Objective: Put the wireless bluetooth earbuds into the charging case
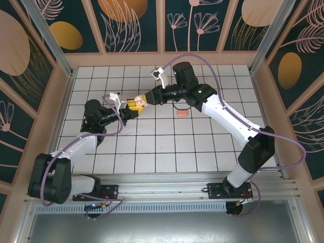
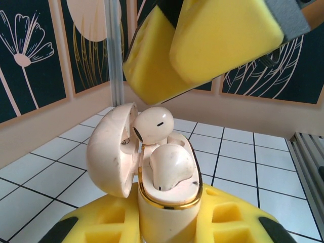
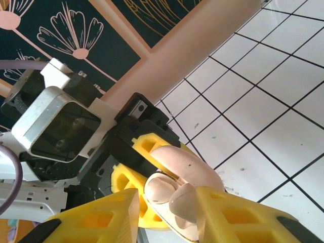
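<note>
With the left gripper: yellow fingers pressed together on the lower body of a cream, rounded plastic charging case with a gold rim, held over the white tiled table, left of centre and toward the far side. Hinged open, with the domed lid swung out to the left in the left wrist view.

With the right gripper: parted a little, gap wider than a bud, with the yellow fingertips poised right over the open mouth of the case. Cannot tell whether touching the bud below.

Inside the case, two glossy cream-beige plastic earbuds:
- the nearer earbud seated low in its well, flecked with small dark marks
- the upper earbud perched higher beside the lid, not sunk level with its twin

Farther right, beneath the right arm: a small coral-pink rounded object lying on the tiles, well apart from the case and too small to make out.
</note>
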{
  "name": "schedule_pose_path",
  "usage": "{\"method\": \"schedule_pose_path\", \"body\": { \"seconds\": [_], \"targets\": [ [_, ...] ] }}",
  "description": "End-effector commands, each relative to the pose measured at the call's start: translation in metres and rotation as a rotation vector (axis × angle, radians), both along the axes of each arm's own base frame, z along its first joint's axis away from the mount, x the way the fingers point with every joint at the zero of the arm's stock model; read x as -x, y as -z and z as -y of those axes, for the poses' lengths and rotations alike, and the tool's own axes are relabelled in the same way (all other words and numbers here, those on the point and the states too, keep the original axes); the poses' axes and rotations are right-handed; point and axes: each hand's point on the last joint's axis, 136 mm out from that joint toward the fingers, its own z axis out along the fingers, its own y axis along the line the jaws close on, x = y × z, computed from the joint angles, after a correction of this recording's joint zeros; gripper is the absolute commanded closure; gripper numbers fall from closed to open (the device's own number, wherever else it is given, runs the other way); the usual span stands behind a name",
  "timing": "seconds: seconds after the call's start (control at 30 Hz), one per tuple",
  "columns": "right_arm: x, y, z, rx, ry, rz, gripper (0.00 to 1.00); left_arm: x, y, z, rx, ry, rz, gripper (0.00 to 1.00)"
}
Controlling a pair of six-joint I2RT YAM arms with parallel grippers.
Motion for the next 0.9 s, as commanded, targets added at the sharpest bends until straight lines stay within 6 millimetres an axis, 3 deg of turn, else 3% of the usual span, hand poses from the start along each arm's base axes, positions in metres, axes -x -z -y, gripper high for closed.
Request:
{"method": "schedule_pose_path", "body": {
  "seconds": [0.0,0.6,0.87],
  "targets": [
    [-0.001,-0.003,-0.003,-0.01,-0.02,0.019,0.66,0.006,-0.017,0.004,0.003,0.035,0.07,0.87],
    [0.014,0.015,-0.007,0.045,-0.111,-0.037,0.73,0.007,-0.017,0.004,-0.003,0.043,0.069,0.88],
    [0.014,-0.026,0.004,-0.021,-0.071,0.062,0.62,0.009,-0.016,0.006,-0.003,0.057,0.066,0.88]
  ]
}}
